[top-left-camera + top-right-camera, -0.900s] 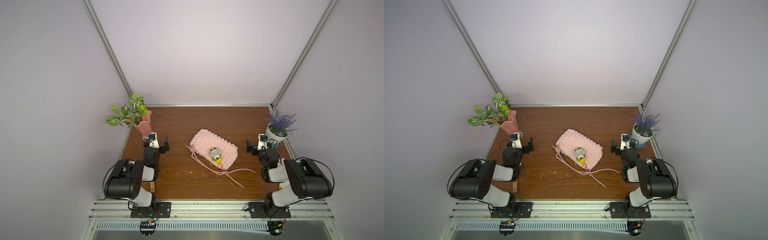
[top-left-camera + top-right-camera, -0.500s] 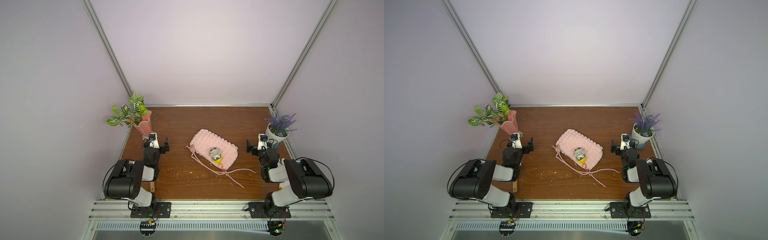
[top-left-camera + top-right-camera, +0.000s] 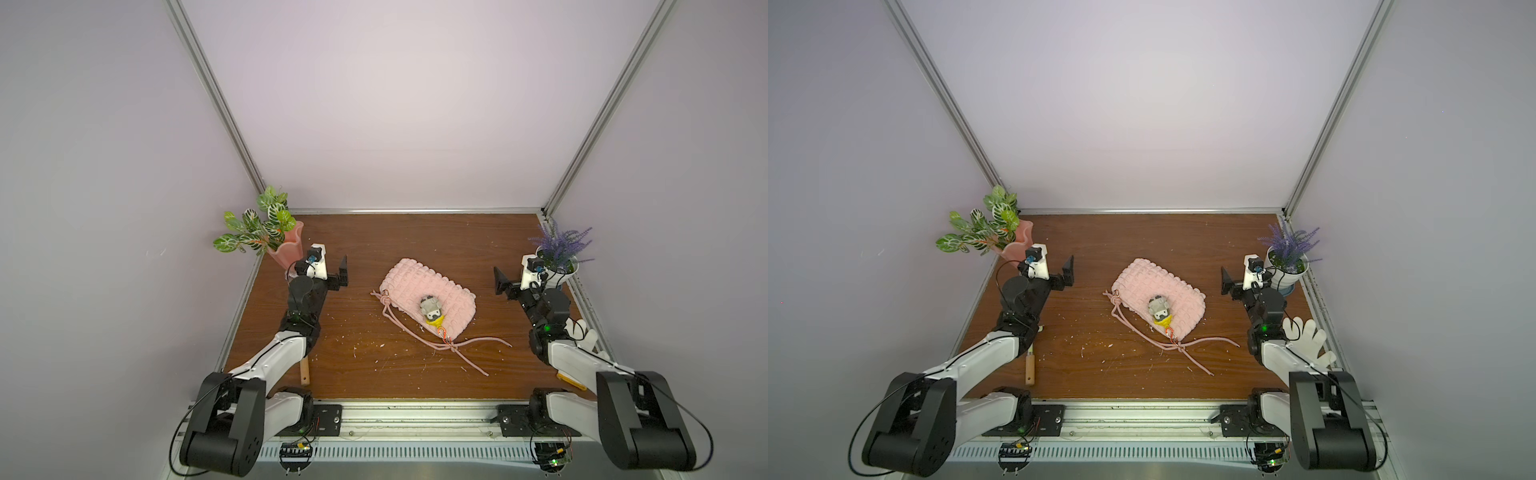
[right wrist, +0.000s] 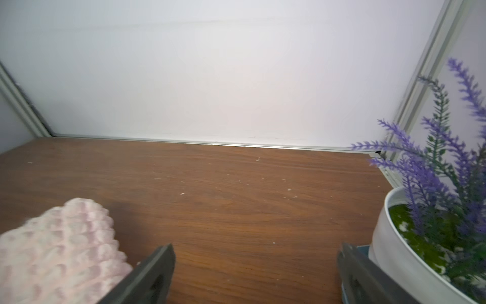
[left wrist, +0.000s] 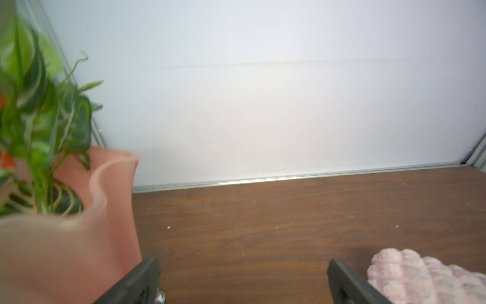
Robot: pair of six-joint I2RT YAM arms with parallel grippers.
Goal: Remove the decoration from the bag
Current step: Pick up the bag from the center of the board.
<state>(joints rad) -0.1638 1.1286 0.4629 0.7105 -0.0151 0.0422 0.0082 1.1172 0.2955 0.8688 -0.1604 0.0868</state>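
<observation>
One pink bag (image 3: 436, 286) lies at frame centre, one grey decoration (image 3: 430, 308) resting on it. The left gripper (image 3: 326, 275) and right gripper (image 3: 515, 283) flank it, both spread wide, empty. One green plant (image 3: 253, 228) stands mid-left, one lavender plant (image 3: 561, 245) mid-right.

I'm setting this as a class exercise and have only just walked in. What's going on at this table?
Nothing is being handled yet. A pink quilted bag lies mid-table with the small grey decoration resting on top of it, its orange clip close to the knot in the cord. The left gripper and right gripper sit on either side of the bag, apart from it, jaws open and empty.
</observation>
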